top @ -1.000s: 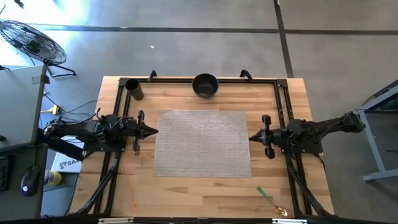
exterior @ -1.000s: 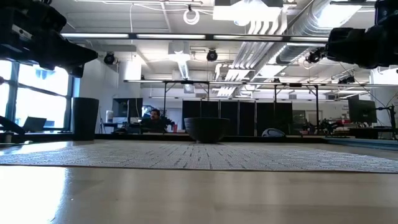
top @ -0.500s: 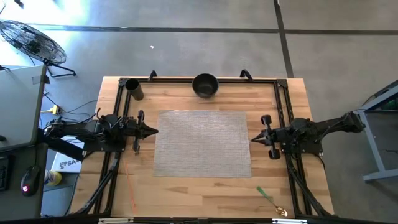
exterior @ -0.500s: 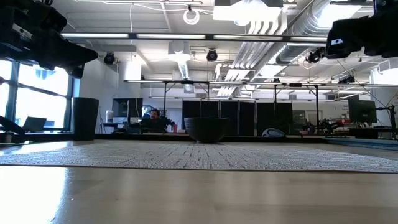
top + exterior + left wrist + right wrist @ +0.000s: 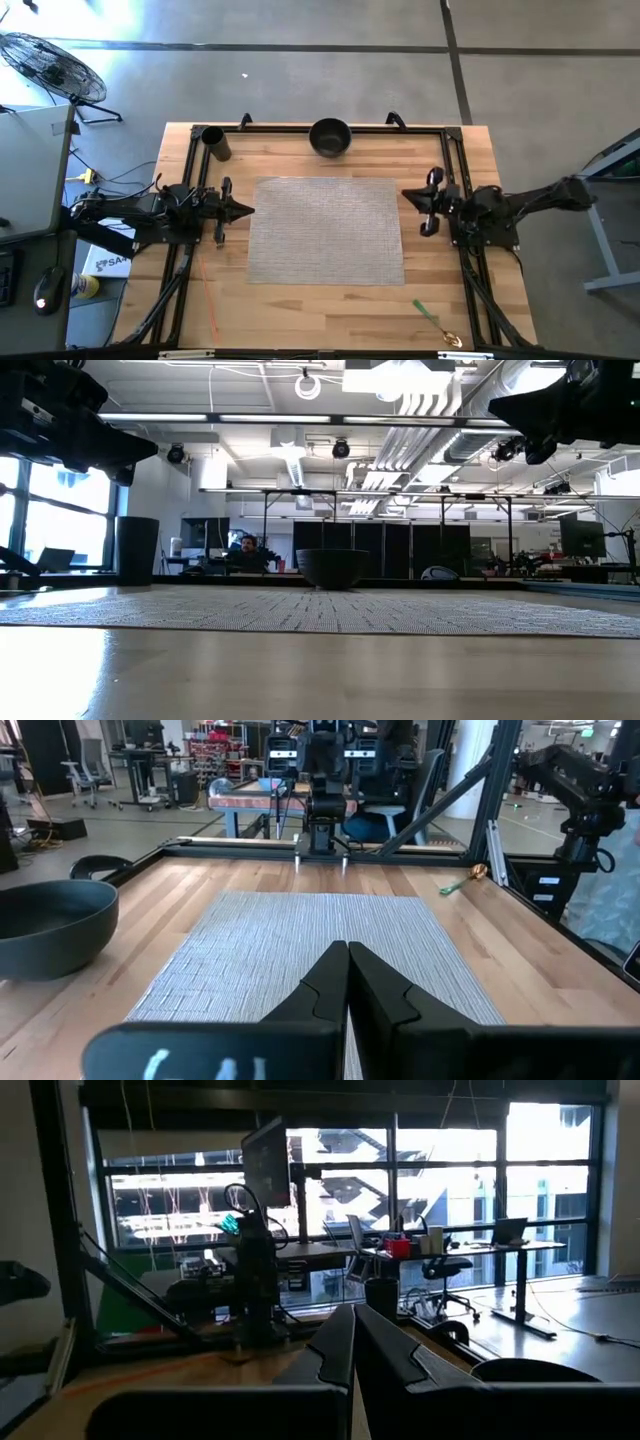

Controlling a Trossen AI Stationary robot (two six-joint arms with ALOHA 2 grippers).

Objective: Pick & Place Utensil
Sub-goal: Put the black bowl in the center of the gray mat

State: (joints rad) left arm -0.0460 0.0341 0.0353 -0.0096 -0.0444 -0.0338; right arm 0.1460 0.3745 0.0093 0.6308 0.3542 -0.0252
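The utensil is a spoon [image 5: 435, 322] with a green handle and a gold bowl end. It lies flat on the bare wood near the table's near right corner, and the left wrist view shows the spoon [image 5: 460, 883] far off. My left gripper [image 5: 250, 210] hovers shut at the woven mat's left edge. My right gripper [image 5: 404, 194] hovers shut at the mat's right edge, well to the far side of the spoon. In each wrist view the fingers meet: left gripper [image 5: 347, 956], right gripper [image 5: 353, 1320].
A grey woven mat [image 5: 325, 230] covers the table's middle. A dark bowl [image 5: 330, 137] stands at the far edge, and a dark cup [image 5: 215, 143] stands at the far left corner. A black frame [image 5: 452, 160] runs along the table's sides.
My right gripper has swung toward the table's far edge, its tip now pointing more to the far left, and it has stayed shut. The spoon, bowl and cup have not moved.
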